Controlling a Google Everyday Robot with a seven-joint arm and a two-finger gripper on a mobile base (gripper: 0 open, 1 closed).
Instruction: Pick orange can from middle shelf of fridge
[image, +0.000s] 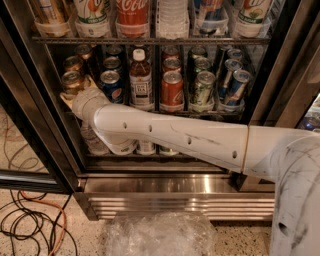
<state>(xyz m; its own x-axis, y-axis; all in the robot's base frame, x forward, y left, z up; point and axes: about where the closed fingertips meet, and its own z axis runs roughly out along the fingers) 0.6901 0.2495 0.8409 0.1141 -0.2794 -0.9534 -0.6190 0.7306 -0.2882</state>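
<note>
Camera view: gripper (67, 96) sits inside the fridge (150, 197) at the middle shelf (220, 112), orange can (73, 82) just above it; whether it grips anything, I cannot tell

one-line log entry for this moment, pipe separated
phase: grasp | tool: inside fridge, left end of middle shelf, at base of front orange can | contact: cannot tell | can: upright

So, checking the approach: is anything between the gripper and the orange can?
Nothing visible. The gripper is at the left end of the middle shelf, beside the front orange can; the Pepsi can stands clear to the right.
</note>
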